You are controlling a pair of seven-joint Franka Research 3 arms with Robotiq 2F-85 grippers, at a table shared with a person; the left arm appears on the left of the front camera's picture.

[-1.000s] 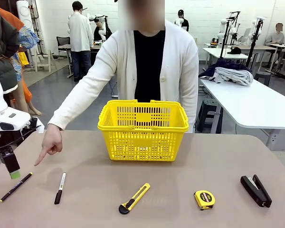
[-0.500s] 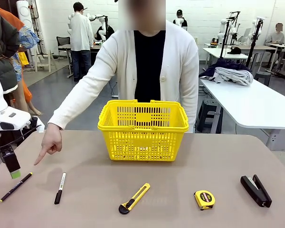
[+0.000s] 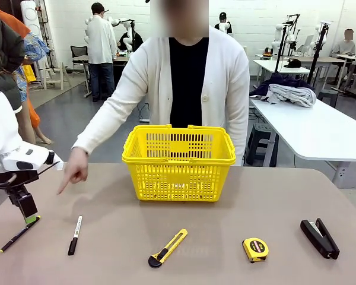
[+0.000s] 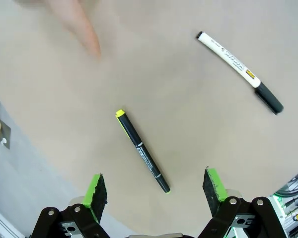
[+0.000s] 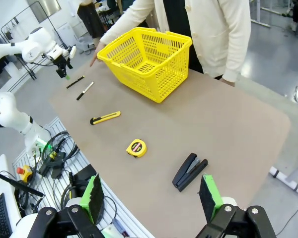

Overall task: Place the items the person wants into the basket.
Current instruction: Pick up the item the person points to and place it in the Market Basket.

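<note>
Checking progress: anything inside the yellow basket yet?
No item shows inside the basket; the right wrist view looks down on bare lattice floor. Its near corner is covered by the wall. The pen, marker and stapler lie on the table.

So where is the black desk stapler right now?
In the front view the black desk stapler lies flat on the tan table, near its right edge, just right of the round yellow tape measure and apart from it.
</note>
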